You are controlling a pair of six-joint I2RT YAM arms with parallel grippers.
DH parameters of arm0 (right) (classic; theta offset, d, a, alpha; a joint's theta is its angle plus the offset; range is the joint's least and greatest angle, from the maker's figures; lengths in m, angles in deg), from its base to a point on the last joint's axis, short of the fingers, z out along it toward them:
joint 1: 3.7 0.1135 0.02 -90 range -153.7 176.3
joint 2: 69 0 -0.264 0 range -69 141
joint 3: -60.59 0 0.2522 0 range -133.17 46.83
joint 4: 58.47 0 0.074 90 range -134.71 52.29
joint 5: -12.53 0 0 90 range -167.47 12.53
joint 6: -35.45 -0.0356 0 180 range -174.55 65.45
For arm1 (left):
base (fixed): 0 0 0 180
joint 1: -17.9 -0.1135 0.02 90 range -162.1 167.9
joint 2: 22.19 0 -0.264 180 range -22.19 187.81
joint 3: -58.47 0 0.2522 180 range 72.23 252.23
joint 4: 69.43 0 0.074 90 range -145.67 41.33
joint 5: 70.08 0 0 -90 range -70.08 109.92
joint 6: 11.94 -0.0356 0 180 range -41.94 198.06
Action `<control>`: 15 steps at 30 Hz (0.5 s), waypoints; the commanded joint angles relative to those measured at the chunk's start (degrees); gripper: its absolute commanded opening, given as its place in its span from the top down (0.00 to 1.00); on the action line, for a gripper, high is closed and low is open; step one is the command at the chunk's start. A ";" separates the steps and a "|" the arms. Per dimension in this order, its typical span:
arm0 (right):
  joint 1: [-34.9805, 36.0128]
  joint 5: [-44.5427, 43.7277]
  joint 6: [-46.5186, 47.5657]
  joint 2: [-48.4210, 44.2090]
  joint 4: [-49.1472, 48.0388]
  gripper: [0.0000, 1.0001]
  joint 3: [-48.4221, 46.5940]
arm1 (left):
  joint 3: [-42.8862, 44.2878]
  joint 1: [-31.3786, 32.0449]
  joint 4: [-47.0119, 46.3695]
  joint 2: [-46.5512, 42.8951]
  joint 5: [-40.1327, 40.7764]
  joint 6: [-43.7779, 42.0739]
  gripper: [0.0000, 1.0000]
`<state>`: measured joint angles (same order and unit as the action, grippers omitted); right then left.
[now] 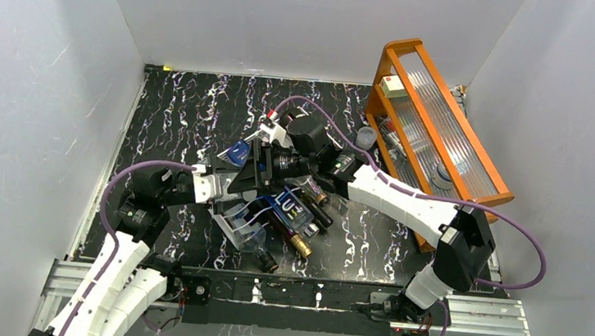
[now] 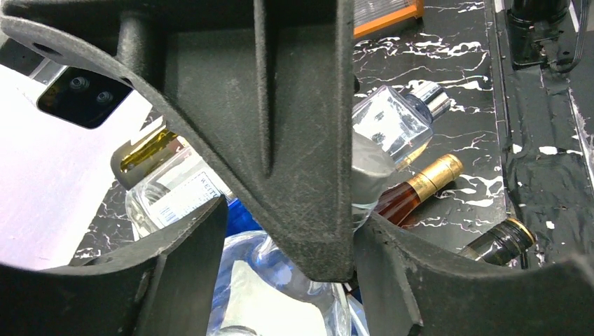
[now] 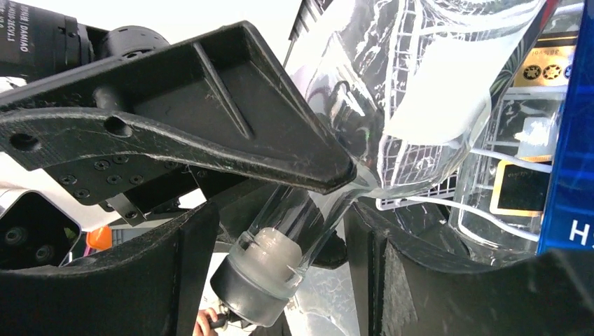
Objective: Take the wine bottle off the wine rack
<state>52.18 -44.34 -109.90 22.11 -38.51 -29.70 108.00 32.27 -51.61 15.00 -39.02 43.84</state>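
The clear wine bottle [image 1: 244, 219] lies with its body on the white wire wine rack [image 1: 219, 225], its neck pointing toward the front of the table. In the right wrist view its stoppered neck [image 3: 270, 269] hangs between my right gripper [image 3: 280, 213] fingers with a gap on each side, so that gripper is open. My left gripper [image 2: 293, 213] crosses it. One left finger [image 3: 210, 126] presses the glass where neck meets shoulder, and the other sits behind the neck. The bottle's shoulder [image 2: 266, 301] fills the space between the left fingers [image 2: 161, 273].
Several other bottles lie on the rack: a blue-labelled one [image 1: 290, 208], an amber one with a gold cap [image 2: 420, 185] and a dark one [image 2: 501, 245]. An orange wooden frame [image 1: 438, 124] with ribbed clear panels stands at the back right. White walls close in the table.
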 commanded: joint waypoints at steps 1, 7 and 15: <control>-0.28 0.09 0.43 -0.72 -10.07 0.22 -4.37 | -2.02 0.25 -3.99 -1.23 0.17 4.11 0.41; -0.41 -2.00 -0.59 -1.41 -10.01 0.16 -4.29 | -4.73 0.24 -10.02 -4.04 2.25 8.39 0.56; -9.41 -6.43 1.17 -9.76 -4.11 0.02 -2.07 | -5.89 0.24 -12.45 -8.38 9.53 11.34 0.67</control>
<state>48.66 -47.71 -110.10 19.47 -40.22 -30.05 102.55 32.68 -61.54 8.42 -34.45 51.56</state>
